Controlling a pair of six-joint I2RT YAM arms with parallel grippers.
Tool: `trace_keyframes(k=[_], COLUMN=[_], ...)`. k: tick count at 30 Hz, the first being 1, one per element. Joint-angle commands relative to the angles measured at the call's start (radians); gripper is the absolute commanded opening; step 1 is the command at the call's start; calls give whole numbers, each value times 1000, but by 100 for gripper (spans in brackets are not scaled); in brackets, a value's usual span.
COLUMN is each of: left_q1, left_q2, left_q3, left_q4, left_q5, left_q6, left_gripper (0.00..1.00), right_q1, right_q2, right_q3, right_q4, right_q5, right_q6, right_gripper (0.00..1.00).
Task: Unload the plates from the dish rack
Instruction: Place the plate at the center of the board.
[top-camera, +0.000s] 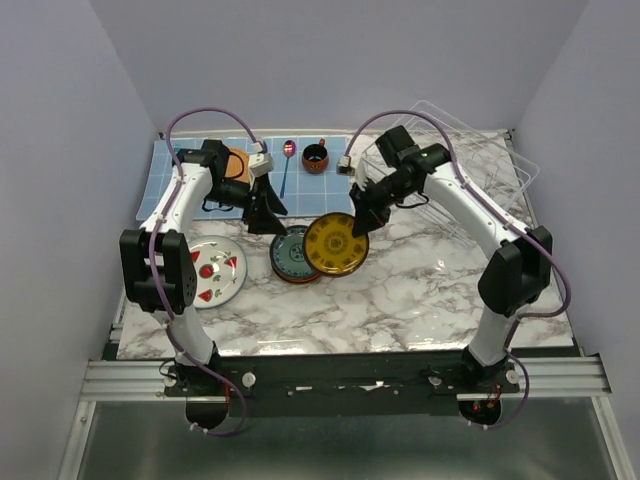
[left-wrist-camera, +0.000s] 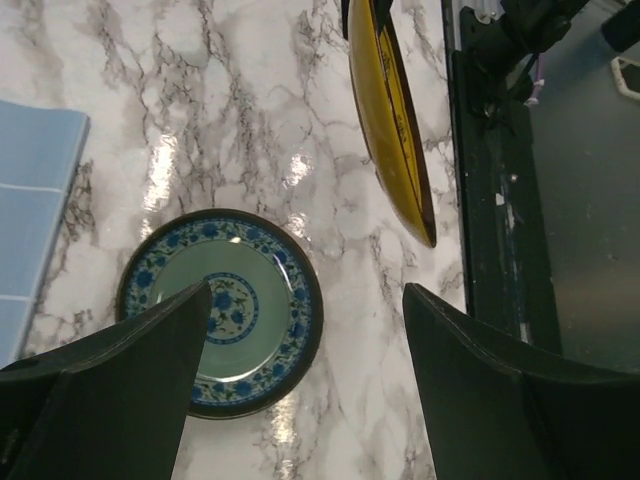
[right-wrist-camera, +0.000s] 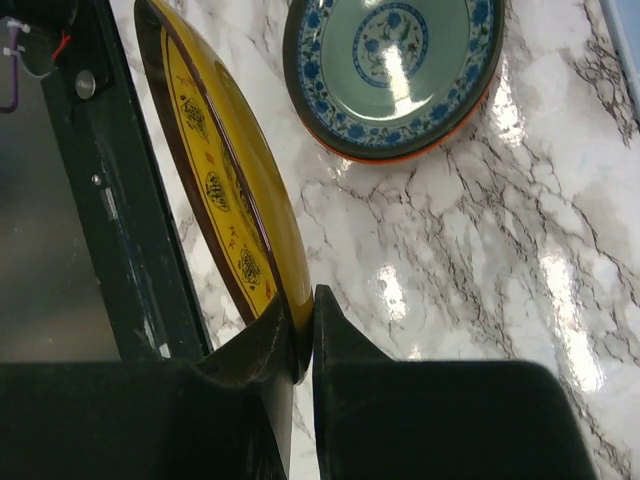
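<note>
Right fingers (right-wrist-camera: 350, 350) pressed together on the rim of the mustard-yellow plate (right-wrist-camera: 225, 190), one pad on each face. Nothing else in my right gripper (top-camera: 360, 222). Plate hangs tilted on edge, sloping away from the fingertips over the marble table (right-wrist-camera: 480, 250). Cannot tell whether its far edge touches the tabletop.

Left fingers (left-wrist-camera: 130, 385) spread wide, nothing between them. My left gripper (left-wrist-camera: 308, 292) hovers above the table, pointing mostly sideways.

Below the gap of the left fingers, nearer one finger than the other: blue-patterned plate (left-wrist-camera: 250, 300), flat on the marble. Its orange-red underside shows at the rim in the right wrist view. This plate lies just past the tips of my right fingers, beside the held plate; from overhead the two overlap at the edge.

Outward of my left fingers and nearer my base: white plate with red wedges (top-camera: 215, 270), flat on the table, apart from the fingers.

Behind my right fingers, toward the far right corner of the table: dish rack (top-camera: 480, 170), white wire, well apart from the held plate.

Beyond my left fingers: blue mat (top-camera: 190, 175), with a spoon (top-camera: 287, 165) and a cup (top-camera: 315, 157) on it.
</note>
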Motion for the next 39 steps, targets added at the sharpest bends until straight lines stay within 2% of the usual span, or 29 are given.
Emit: trace_keyframes(k=[1, 2, 4, 5, 6, 8, 12, 21, 24, 26, 30, 33, 34, 36, 37, 39], left_q1=[2, 0, -4, -18, -27, -43, -55, -126, -133, -136, -150, -150, -150, -150, -150, -150], left_q2=[-17, -29, -90, -119, -183, -227, -177, -170, -158, -149, -144, -143, -138, -129, -126, -124], left_q3=[-57, -71, -147, -187, -272, -330, -286, -319, -315, -304, -298, -296, -287, -261, -250, -230], left_q4=[11, 64, 308, 418, 620, 739, 700, 829, 813, 797, 764, 741, 720, 671, 654, 634], left_q5=[73, 65, 13, -21, -86, -116, -107, -158, -156, -153, -155, -167, -177, -179, -185, -199], left_q6=[-121, -240, -398, -590, -667, -761, -758, -838, -823, -809, -778, -763, -731, -709, -685, -678], left_gripper=[85, 85, 84, 84, 84, 84, 81, 76, 70, 61, 53, 41, 32, 23, 13, 7], right_q1=[58, 70, 75, 77, 77, 80, 86, 103, 109, 110, 114, 114, 114, 114, 114, 114], right_q2=[75, 90, 117, 124, 136, 147, 161, 180, 183, 183, 181, 180, 180, 173, 173, 166], right_q3=[95, 107, 129, 135, 141, 164, 186, 196, 206, 213, 238, 242, 242, 236, 232, 215], right_q4=[39, 36, 45, 48, 51, 51, 51, 56, 48, 44, 30, 27, 25, 24, 22, 27], right_q5=[-11, 7, 24, 36, 46, 63, 73, 47, 27, 11, 3, 21, 26, 36, 43, 55], right_q6=[55, 55, 74, 78, 81, 88, 95, 97, 94, 91, 85, 80, 78, 75, 69, 69], right_gripper=[1, 1, 1, 1, 1, 1, 1, 1, 1, 1, 1, 1, 1, 1, 1, 1])
